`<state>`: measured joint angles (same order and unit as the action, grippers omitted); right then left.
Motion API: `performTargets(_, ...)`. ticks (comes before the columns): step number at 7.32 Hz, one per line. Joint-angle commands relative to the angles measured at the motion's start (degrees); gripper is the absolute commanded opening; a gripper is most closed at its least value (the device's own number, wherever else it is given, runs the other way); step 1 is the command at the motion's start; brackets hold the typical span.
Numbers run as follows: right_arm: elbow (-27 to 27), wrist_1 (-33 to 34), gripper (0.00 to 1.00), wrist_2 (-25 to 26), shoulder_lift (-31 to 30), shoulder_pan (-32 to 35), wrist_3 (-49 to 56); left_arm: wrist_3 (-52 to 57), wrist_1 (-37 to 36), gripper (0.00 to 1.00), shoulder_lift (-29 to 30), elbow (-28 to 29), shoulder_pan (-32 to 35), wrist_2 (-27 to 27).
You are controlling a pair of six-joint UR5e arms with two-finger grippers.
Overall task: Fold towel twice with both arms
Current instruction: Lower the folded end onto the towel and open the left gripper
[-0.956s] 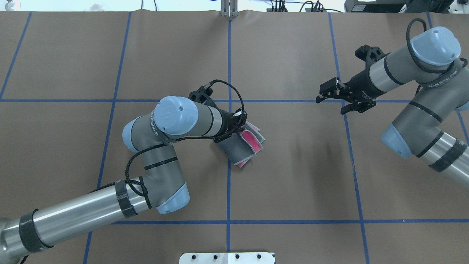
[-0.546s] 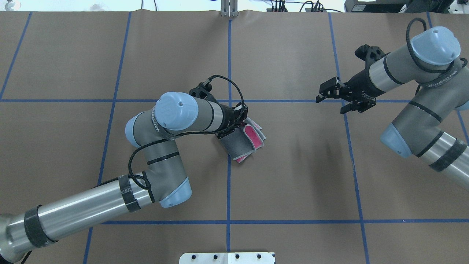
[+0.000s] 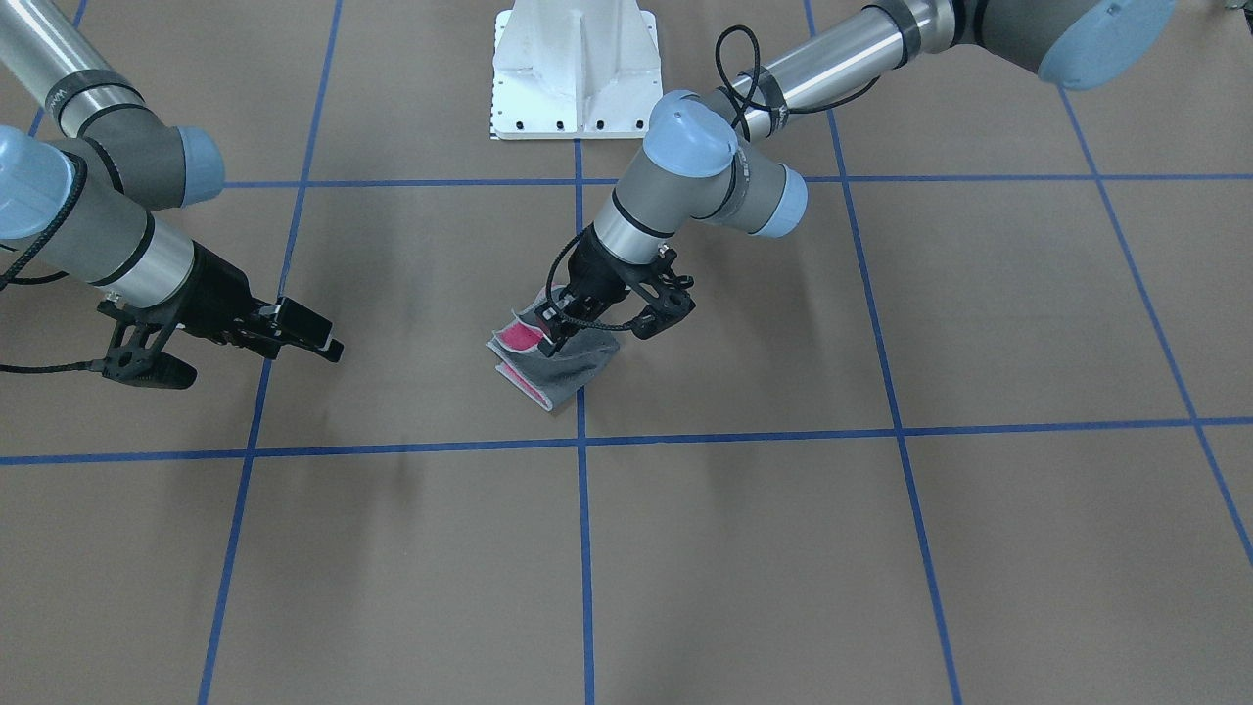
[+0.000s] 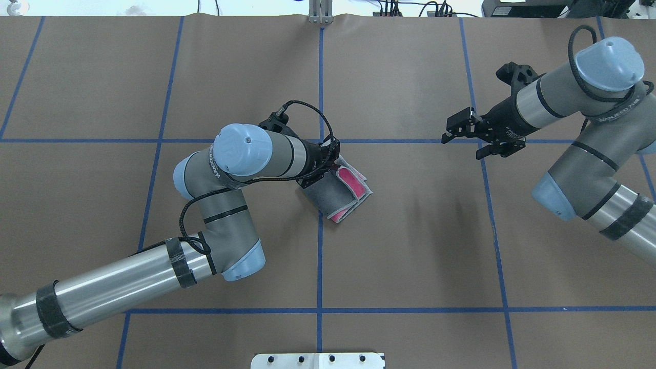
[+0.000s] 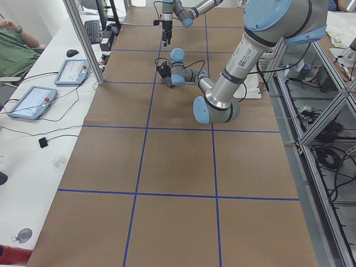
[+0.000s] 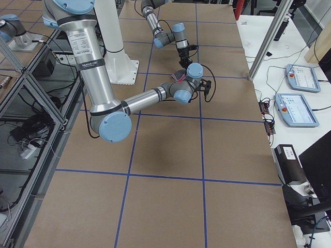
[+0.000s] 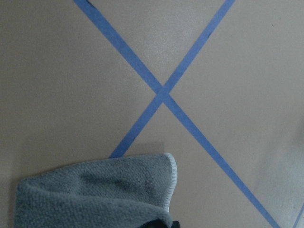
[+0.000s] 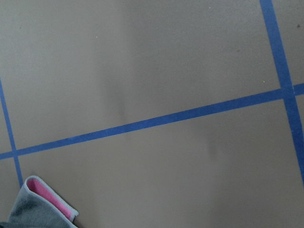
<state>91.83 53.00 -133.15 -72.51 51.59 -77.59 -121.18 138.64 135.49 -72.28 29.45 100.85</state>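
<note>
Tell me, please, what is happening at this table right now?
The left gripper is clamped on one edge of the towel, which lies folded near the middle of the table, beside a crossing of the blue tape lines. The towel's dark grey face is outward, with pink showing at the layered edge. The right gripper hangs well off to the side, touching nothing; it is open.

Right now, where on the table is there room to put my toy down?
The whole row of squares on the side far from the robot is bare. So is the stretch between the towel and the right gripper. It is crowded in the middle, where the left gripper meets the towel.
</note>
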Motion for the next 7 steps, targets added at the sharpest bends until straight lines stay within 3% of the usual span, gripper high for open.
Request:
performTargets(1,-0.08,0.00,1.00,0.00,-0.09,0.00,0.15,-2.03,0.84,0.00,0.74,1.71,0.52,-0.13)
performTargets(7,-0.78,0.09,1.00,0.00,0.00,0.00,0.86,-6.78,0.84,0.00,4.34,6.19,1.92,-0.48)
